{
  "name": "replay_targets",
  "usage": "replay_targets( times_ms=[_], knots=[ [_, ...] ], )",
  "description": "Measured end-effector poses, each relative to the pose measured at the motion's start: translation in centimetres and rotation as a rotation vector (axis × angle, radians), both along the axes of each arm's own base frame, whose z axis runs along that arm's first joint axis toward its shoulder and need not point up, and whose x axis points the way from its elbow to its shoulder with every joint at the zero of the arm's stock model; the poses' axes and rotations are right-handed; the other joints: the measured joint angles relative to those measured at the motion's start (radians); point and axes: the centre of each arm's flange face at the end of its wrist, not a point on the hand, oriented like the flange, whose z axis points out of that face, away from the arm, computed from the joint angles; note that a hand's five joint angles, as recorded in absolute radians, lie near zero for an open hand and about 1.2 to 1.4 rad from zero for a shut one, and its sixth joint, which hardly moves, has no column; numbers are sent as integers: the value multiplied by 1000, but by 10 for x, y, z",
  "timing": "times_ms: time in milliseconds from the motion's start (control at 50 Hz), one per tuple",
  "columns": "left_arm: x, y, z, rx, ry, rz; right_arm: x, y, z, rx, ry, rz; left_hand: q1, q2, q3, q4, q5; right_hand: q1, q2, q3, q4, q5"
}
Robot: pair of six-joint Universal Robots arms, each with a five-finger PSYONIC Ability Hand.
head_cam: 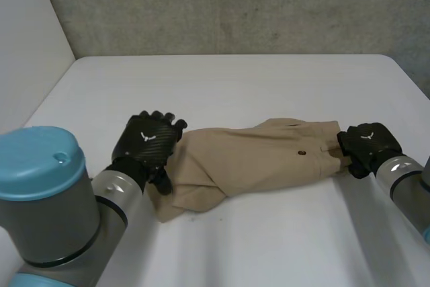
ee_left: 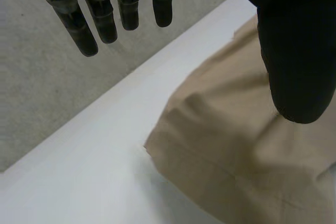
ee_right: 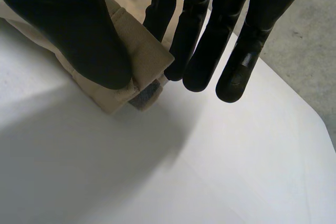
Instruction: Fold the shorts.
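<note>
Ok, shorts (head_cam: 255, 156) lie flat on table (head_cam: 235, 85), stretched lengthwise btw the two hands; prob already halved once, can't confirm layer count. R hand (head_cam: 366, 142) sits at the waistband (ee_right: 139, 59) end: thumb (ee_right: 79, 30) on top of the band corner, fingers (ee_right: 194, 40) straight & close together on its other side, corner pinched btw thumb and nearest finger. Shallow bite imo, just the corner. L hand (head_cam: 146, 140) is over the opposite end, palm above the cloth. In its wrist view the fingers are straight, slightly apart and clear of the fabric, thumb hangs over the cloth w/o gripping, so spread, holding nothing. Step in hand, my read: R alone carries its end over the other, while open L moves away. L should stay open and move clear of the cloth to the left. R should deepen the pinch before any lift; a corner-only grip will prob slip or peel one layer. Lift low, one smooth arc, so the cloth doesn't drag. Fabric is bunched beside L thumb: flatten it first or the fold goes crooked. Button (head_cam: 302, 152) sits just beyond R fingertips, so don't crease across it. Line up edges before letting go.
</note>
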Motion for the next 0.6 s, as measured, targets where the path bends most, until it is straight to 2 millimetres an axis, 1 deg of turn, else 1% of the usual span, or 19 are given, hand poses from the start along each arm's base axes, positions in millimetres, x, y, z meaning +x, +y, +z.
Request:
replay_targets(
  times_ms=[100, 120, 140, 160, 180, 200, 240, 280, 320, 340, 360, 380, 400, 440, 460, 500, 540, 580, 600],
  knots=[
    [6, -3, 9, -19, 14, 21, -17, -5, 9, 8, 23, -44, 0, 0, 0, 0, 0, 0, 0, 0, 0, 0],
    [8, -5, 11, -25, 17, 30, -24, -8, 12, 6, 36, -60, 0, 0, 0, 0, 0, 0, 0, 0, 0, 0],
    [12, -8, 14, -33, 22, 46, -37, -13, 18, -1, 62, -86, 0, -1, 0, 0, 0, 0, 0, 0, 0, 0],
    [14, -9, 15, -36, 24, 52, -42, -15, 21, -6, 77, -96, 0, -2, 0, 0, 0, 0, 0, 0, 0, 0],
    [14, -9, 15, -36, 24, 52, -42, -15, 21, -6, 77, -96, 0, -2, 0, 0, 0, 0, 0, 0, 0, 0],
    [17, -12, 18, -44, 29, 66, -51, -20, 30, -30, 114, -107, 0, -5, 0, 0, 0, 0, 0, 0, 0, 0],
    [20, -14, 20, -49, 32, 74, -51, -22, 38, -57, 143, -98, 0, -5, 0, 0, 0, 8, 0, 0, 0, 0],
    [21, -15, 21, -52, 35, 79, -42, -23, 48, -98, 165, -67, 0, -5, 0, 0, 0, 15, 1, 0, 0, 5],
    [21, -15, 21, -54, 36, 80, -39, -23, 51, -110, 169, -56, 0, -5, 0, 0, 0, 15, 1, 0, 0, 5],
    [22, -16, 22, -56, 38, 83, -18, -20, 65, -170, 180, 7, 0, -5, 0, 0, 0, 15, 7, 0, 0, 12],
    [22, -16, 22, -57, 39, 84, -5, -17, 72, -201, 179, 45, 0, -5, 0, 0, 0, 15, 7, 0, 0, 18],
    [22, -16, 22, -57, 39, 84, -5, -17, 72, -201, 179, 45, 0, -5, 0, 0, 0, 15, 7, 0, 0, 18],
    [22, -16, 22, -58, 41, 84, 5, -15, 77, -222, 176, 74, 0, -5, 0, 0, 0, 15, 7, 0, 0, 18],
    [21, -16, 23, -59, 43, 84, 34, -4, 89, -274, 161, 161, 0, -5, 0, 0, 0, 15, 7, 0, 0, 18],
    [21, -16, 23, -59, 44, 85, 44, 1, 92, -289, 154, 193, 0, -5, 0, 0, 0, 15, 7, 0, 1, 22],
    [22, -17, 24, -63, 48, 87, 80, 22, 99, -325, 126, 321, 0, -5, 0, 0, 0, 26, 7, 0, 1, 22],
    [23, -18, 26, -67, 51, 91, 105, 42, 99, -335, 104, 426, 0, -5, 0, 0, 0, 39, 7, 0, 1, 25],
    [24, -20, 28, -74, 56, 99, 133, 69, 92, -323, 79, 560, 0, -5, 0, 0, 0, 39, 7, 0, 1, 27],
    [25, -20, 29, -76, 57, 101, 138, 75, 89, -317, 73, 592, 0, -5, 0, 0, 0, 39, 7, 0, 1, 27]
  ],
)
